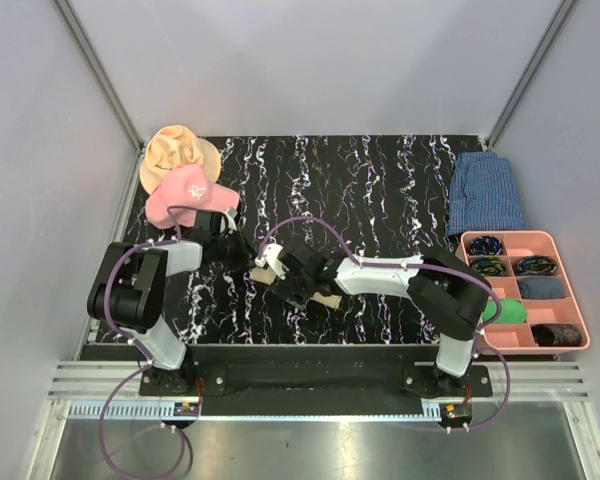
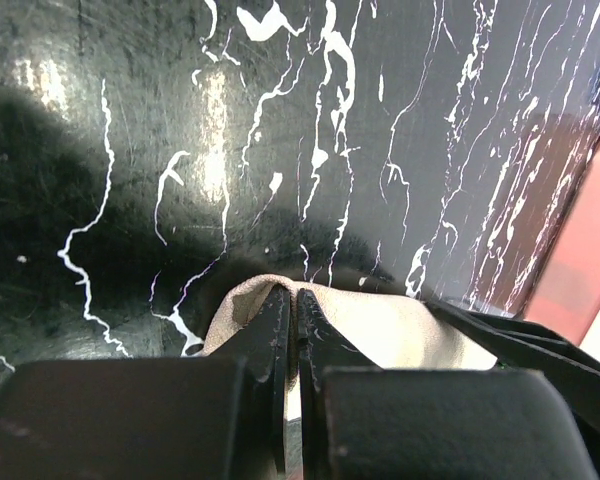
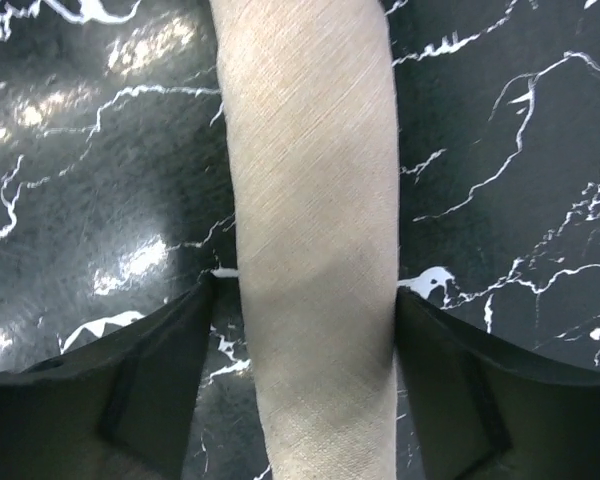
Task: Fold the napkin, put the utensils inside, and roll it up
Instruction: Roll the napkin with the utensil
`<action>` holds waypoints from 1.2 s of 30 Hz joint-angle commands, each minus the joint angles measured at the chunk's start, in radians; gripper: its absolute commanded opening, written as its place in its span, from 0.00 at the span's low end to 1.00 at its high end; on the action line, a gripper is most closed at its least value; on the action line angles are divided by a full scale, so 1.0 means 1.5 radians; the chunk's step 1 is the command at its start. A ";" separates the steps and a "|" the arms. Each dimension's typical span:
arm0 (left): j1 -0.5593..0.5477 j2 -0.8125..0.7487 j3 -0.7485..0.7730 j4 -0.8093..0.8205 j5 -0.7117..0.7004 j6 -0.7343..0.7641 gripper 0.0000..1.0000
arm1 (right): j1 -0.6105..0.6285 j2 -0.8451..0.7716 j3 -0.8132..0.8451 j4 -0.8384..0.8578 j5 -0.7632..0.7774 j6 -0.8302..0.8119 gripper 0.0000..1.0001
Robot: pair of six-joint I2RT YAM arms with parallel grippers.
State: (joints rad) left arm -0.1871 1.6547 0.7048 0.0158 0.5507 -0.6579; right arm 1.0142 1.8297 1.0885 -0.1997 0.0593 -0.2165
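The napkin (image 1: 327, 301) is a beige cloth rolled into a narrow tube, lying on the black marbled table in front of the arms. In the right wrist view the roll (image 3: 310, 200) runs straight up between my fingers. My right gripper (image 3: 305, 290) is open, its jaws standing either side of the roll. It sits over the roll's middle in the top view (image 1: 285, 272). My left gripper (image 2: 292, 295) is shut on a beige fold of the napkin (image 2: 400, 325) at the roll's left end (image 1: 248, 256). No utensils show.
A pink cap (image 1: 185, 195) and a tan floppy hat (image 1: 175, 150) lie at the back left. A blue checked cloth (image 1: 485, 192) lies at the back right. A pink compartment tray (image 1: 520, 236) with small items stands at the right edge, close to the right arm's base.
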 commanded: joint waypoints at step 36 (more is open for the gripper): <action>0.143 -0.472 0.078 -0.281 -0.011 0.173 0.99 | -0.270 0.088 0.040 -0.092 0.040 0.424 0.56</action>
State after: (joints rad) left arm 0.0017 1.0531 0.7925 -0.3252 0.5201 -0.5087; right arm 0.6331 1.9026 1.1709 -0.2150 -0.0105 0.3485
